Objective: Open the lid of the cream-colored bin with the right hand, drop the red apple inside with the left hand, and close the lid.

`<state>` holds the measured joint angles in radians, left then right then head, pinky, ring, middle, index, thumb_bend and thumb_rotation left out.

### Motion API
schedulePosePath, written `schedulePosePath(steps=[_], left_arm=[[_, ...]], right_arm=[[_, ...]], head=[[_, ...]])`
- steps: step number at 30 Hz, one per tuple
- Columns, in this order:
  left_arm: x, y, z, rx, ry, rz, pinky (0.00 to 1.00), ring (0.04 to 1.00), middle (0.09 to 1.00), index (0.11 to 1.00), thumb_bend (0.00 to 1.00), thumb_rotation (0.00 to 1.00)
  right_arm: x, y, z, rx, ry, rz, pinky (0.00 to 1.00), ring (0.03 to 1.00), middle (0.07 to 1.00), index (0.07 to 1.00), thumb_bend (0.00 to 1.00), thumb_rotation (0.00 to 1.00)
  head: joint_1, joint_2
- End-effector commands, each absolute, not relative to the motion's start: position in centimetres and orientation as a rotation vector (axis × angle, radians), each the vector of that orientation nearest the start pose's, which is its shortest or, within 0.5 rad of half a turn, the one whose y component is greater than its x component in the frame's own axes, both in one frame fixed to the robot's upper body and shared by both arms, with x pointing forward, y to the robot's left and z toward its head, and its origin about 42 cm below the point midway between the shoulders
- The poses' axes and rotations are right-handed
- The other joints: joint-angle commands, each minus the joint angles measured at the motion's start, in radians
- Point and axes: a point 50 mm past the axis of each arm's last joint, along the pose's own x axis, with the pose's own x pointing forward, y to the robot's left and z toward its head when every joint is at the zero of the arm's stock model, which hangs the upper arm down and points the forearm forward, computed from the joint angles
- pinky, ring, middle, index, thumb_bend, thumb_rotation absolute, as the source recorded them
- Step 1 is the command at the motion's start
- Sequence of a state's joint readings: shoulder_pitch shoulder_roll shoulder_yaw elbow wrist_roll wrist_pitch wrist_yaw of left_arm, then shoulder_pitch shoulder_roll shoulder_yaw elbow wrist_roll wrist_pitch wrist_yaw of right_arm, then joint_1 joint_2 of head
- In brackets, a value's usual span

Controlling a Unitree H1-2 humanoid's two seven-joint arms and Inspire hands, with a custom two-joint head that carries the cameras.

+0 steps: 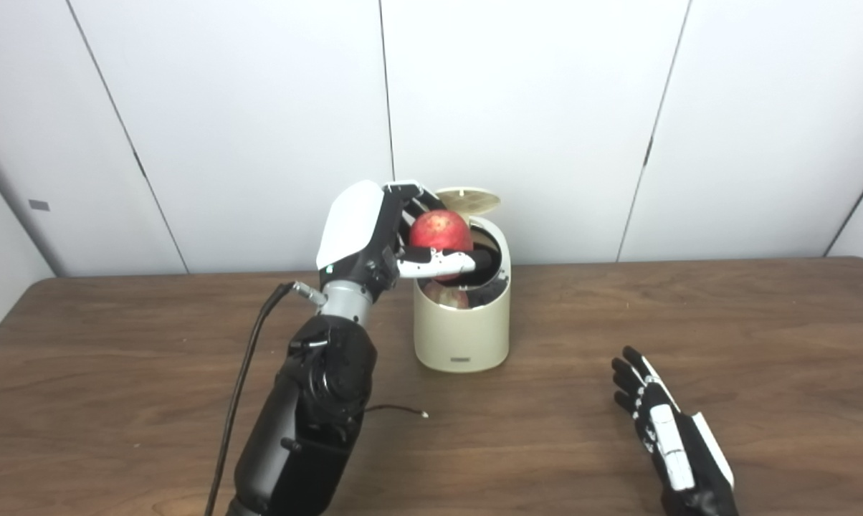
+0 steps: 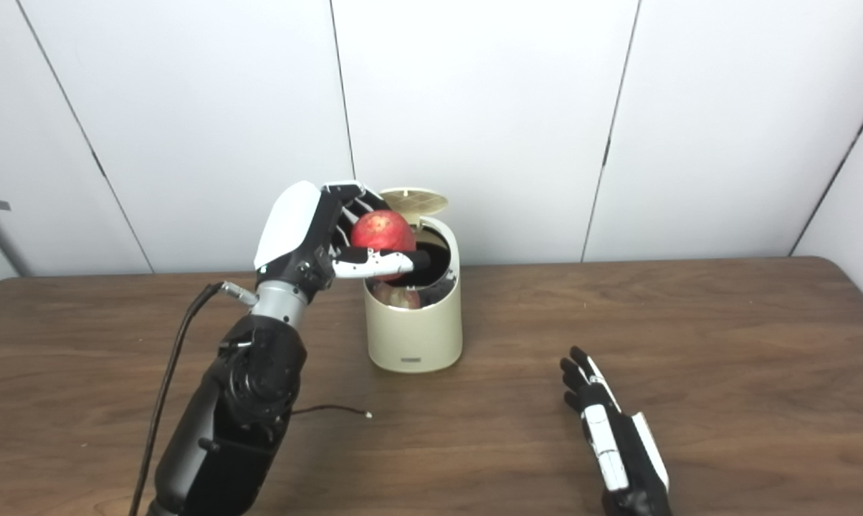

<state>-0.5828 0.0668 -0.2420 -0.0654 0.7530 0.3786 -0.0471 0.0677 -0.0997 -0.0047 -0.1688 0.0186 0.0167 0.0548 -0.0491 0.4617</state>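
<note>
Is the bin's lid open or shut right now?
Open. The lid stands tipped up behind the cream bin, and the left hand holds the red apple over the opening.

One cream-colored bin [image 1: 462, 326] on the tabletop [image 1: 689, 322], with one round lid [image 1: 468, 200] raised at its back rim. One apple at that bin: one red apple [image 1: 441, 233] above the opening. Two robot hands: a left robot hand [image 1: 385, 236] at the bin's mouth, a right robot hand [image 1: 664, 423] right of the bin and nearer the camera; also one loose thin wire [image 1: 396, 409] in front of the bin, to its left.
</note>
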Motion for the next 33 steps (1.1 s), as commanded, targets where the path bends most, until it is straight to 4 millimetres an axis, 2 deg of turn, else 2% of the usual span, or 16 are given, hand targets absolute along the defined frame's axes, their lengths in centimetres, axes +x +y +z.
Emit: schedulePosePath(steps=[1,8,10,14,17,26,33], left_arm=[[41.8,12.1,31.8,0.838,-0.468,0.043,0.34,0.375,0.453,0.502,0.5,0.0],[42.2,11.2,30.6,0.817,-0.479,0.084,0.36,0.386,0.473,0.495,0.5,0.0],[42.3,11.0,30.2,0.812,-0.478,0.086,0.35,0.367,0.45,0.501,0.5,0.0],[42.8,10.5,29.5,0.788,-0.471,0.09,0.3,0.388,0.461,0.52,0.47,0.0],[43.1,10.4,29.3,0.787,-0.471,0.093,0.31,0.411,0.477,0.534,0.47,0.0],[43.4,9.5,28.7,0.763,-0.449,0.081,0.29,0.399,0.47,0.526,0.47,0.0],[43.5,9.0,28.4,0.755,-0.439,0.079,0.32,0.426,0.501,0.507,0.47,0.0]], right_arm=[[26.5,-24.0,12.7,-0.082,-0.091,0.052,0.93,0.943,0.927,0.963,0.53,1.0],[26.6,-24.1,12.7,-0.087,-0.091,0.047,0.92,0.936,0.918,0.956,0.55,1.0],[26.6,-24.1,12.7,-0.083,-0.09,0.049,0.92,0.938,0.918,0.956,0.54,1.0],[26.6,-23.9,12.5,-0.078,-0.09,0.048,0.92,0.938,0.916,0.953,0.54,1.0],[26.6,-23.8,12.6,-0.074,-0.093,0.05,0.92,0.937,0.914,0.957,0.54,1.0],[26.8,-23.9,12.5,-0.061,-0.1,0.051,0.94,0.946,0.923,0.966,0.54,1.0],[26.9,-24.0,12.6,-0.064,-0.106,0.05,0.94,0.951,0.926,0.967,0.56,1.0]], head=[[-0.001,0.0],[0.001,0.0],[-0.002,-0.003],[-0.007,-0.008],[-0.008,-0.007],[-0.012,-0.009],[-0.011,-0.01]])
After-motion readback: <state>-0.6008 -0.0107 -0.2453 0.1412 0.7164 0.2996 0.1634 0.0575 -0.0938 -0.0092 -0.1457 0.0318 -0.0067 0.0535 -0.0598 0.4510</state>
